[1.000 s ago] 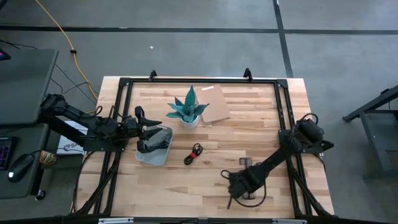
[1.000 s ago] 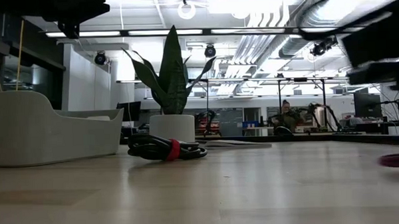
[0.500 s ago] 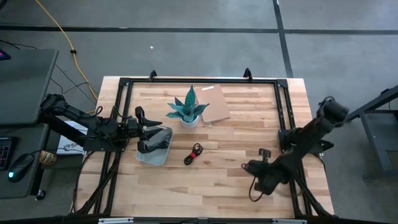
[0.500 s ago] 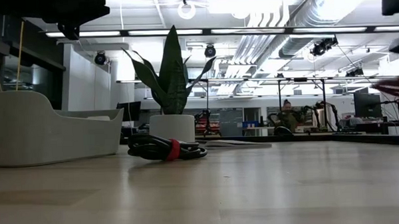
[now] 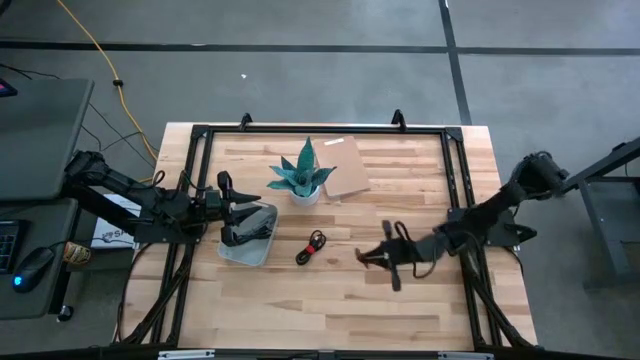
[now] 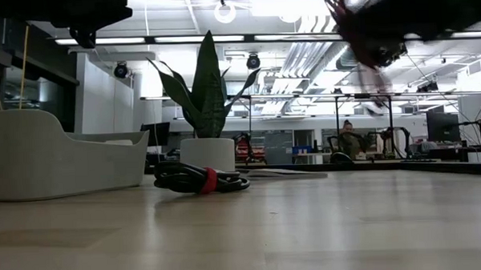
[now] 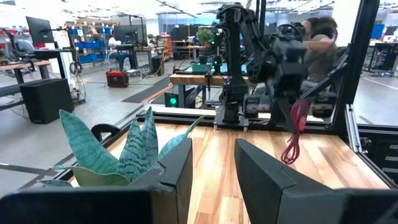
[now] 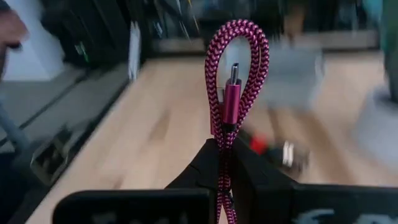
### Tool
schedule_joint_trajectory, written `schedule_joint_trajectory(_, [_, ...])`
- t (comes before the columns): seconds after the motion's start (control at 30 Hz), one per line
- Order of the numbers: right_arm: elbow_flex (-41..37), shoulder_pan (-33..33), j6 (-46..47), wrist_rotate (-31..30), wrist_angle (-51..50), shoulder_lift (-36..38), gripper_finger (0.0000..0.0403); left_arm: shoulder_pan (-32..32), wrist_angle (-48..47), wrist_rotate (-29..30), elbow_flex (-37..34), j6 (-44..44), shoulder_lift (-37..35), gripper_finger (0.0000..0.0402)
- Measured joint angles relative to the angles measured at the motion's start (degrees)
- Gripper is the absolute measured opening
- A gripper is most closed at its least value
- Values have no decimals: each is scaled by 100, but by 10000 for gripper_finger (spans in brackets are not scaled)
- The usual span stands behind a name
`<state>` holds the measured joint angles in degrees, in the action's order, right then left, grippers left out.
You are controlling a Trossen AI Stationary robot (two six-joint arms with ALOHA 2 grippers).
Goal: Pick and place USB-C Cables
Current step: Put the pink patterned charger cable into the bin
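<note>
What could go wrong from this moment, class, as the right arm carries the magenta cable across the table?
1. The right gripper pinches the magenta cable only at its lower end; the loose loop could slip out or swing.
2. The black and red cable lies on the table between the right gripper and the grey tray; a low pass might drag it.
3. The left gripper hovers over the tray, so the arms could crowd there.
</note>
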<state>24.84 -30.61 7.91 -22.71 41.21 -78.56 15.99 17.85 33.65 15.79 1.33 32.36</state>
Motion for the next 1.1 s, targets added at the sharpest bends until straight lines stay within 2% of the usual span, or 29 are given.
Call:
schedule_joint_trajectory(0.13, [421,666,-858,888,688,-424,1,2,-1,0,0,-230,0,99])
schedule_joint_trajectory(0.23, [897,1079,-1226,1401,520,-634,1,0,0,2,0,-263,0,99])
schedule_joint_trajectory(0.47, [1821,1734,-1433,1940,-154,-704,1,2,30,0,0,-265,0,99])
schedule_joint_trajectory(0.6, [2013,1784,-1537,1996,-138,-704,1,1,122,0,0,-265,0,99])
schedule_joint_trajectory(0.77, [1928,1742,-1570,1982,186,-704,1,2,188,0,0,-265,0,99])
schedule_joint_trajectory(1.1, [1919,1744,-1548,1978,221,-702,1,2,170,0,0,-265,24,99])
